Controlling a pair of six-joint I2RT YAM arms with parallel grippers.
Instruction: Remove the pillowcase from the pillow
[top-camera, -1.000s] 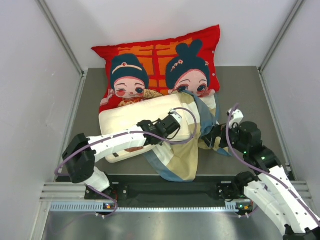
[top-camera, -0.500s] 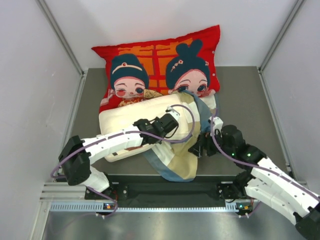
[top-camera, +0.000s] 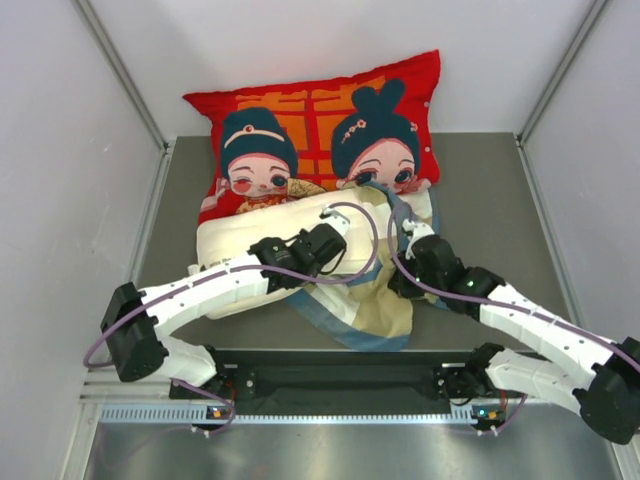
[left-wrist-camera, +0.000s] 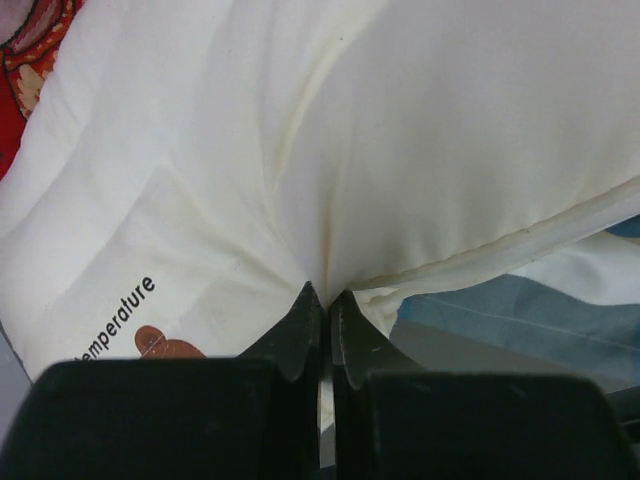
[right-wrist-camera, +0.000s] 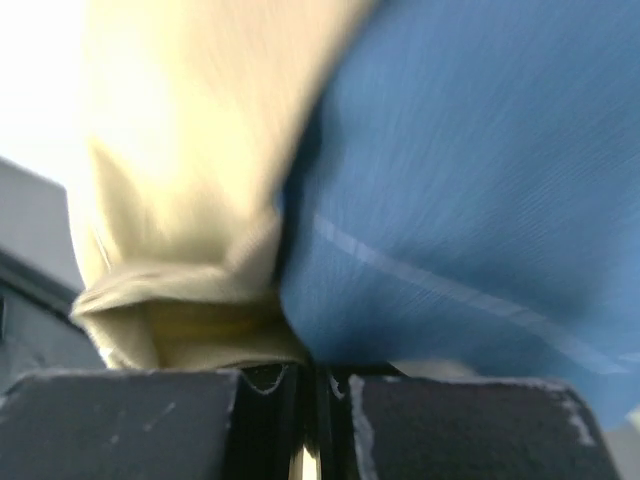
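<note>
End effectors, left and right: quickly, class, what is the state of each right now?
Left end effector: closed, pinching the pillow.
Right end effector: closed on the pillowcase.

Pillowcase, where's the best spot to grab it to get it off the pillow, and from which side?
Probably the bunched fold of the pillowcase by the pillow's right end, approached from the right: the pillow sticks out leftward, so the case should slide off rightward. The right pincer is shut on such a fold; the left pincer pinches the pillow's seam.
</note>
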